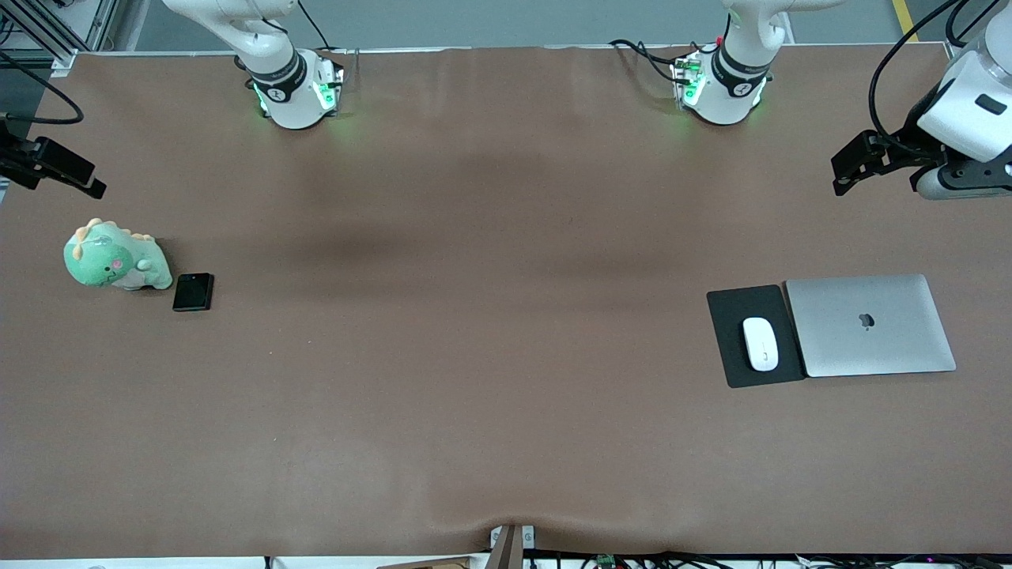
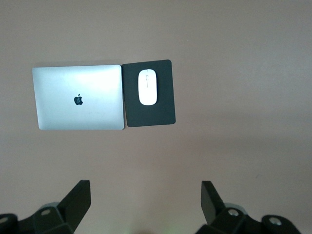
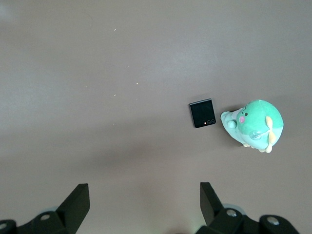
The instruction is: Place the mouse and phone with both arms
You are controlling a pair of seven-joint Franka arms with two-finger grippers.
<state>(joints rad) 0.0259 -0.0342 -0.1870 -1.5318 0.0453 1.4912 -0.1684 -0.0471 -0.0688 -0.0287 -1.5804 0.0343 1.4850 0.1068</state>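
The white mouse (image 1: 760, 344) lies on a dark mat (image 1: 731, 316) beside a closed silver laptop (image 1: 870, 324), toward the left arm's end of the table. It also shows in the left wrist view (image 2: 147, 87). The black folded phone (image 1: 194, 292) lies on the table beside a green plush dinosaur (image 1: 115, 257), toward the right arm's end, and shows in the right wrist view (image 3: 202, 113). My left gripper (image 1: 844, 170) (image 2: 145, 202) is open and empty, high over bare table. My right gripper (image 1: 83, 178) (image 3: 144, 202) is open and empty, high over bare table.
The mat (image 2: 163, 105) touches the laptop's (image 2: 78, 97) edge. The plush dinosaur (image 3: 256, 124) sits almost against the phone. The brown table (image 1: 490, 316) is wide between the two groups. Both arm bases stand along the table's edge farthest from the front camera.
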